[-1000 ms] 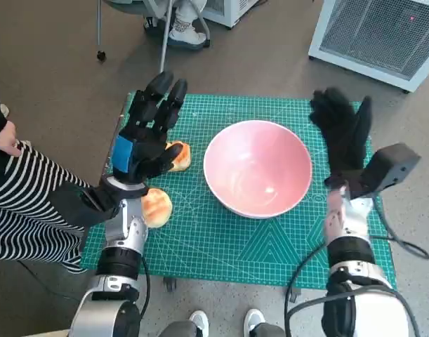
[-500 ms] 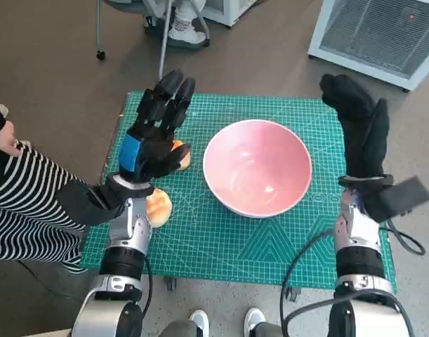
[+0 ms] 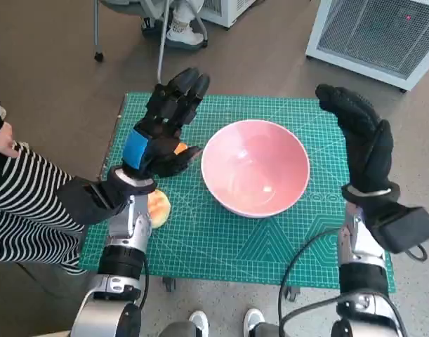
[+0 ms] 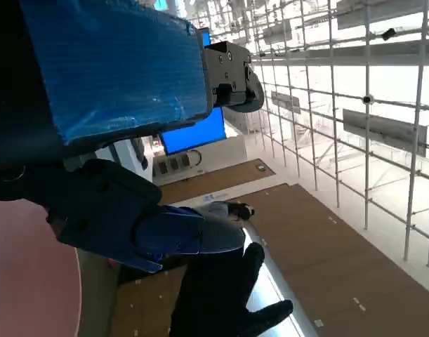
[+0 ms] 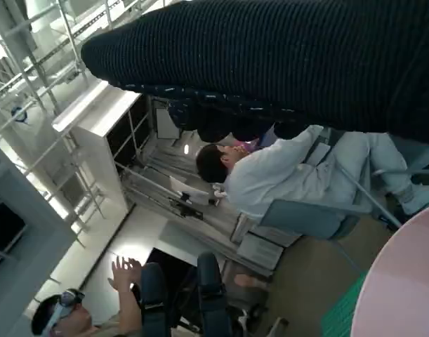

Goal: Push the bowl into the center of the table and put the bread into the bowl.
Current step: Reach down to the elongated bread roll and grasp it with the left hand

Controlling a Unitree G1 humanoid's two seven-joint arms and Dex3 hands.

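Head camera looks steeply down; wrist cameras face outward across the room.

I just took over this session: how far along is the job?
The pink bowl sits about mid-mat, so the push looks done. Both bread rolls, one by the left forearm and one under the left hand, lie outside it. Left hand and right hand hold nothing. Loading bread remains.

Small table covered by green cutting mat (image 3: 270,246), pink bowl (image 3: 255,167) near mat centre, two bread rolls (image 3: 159,208) at left.
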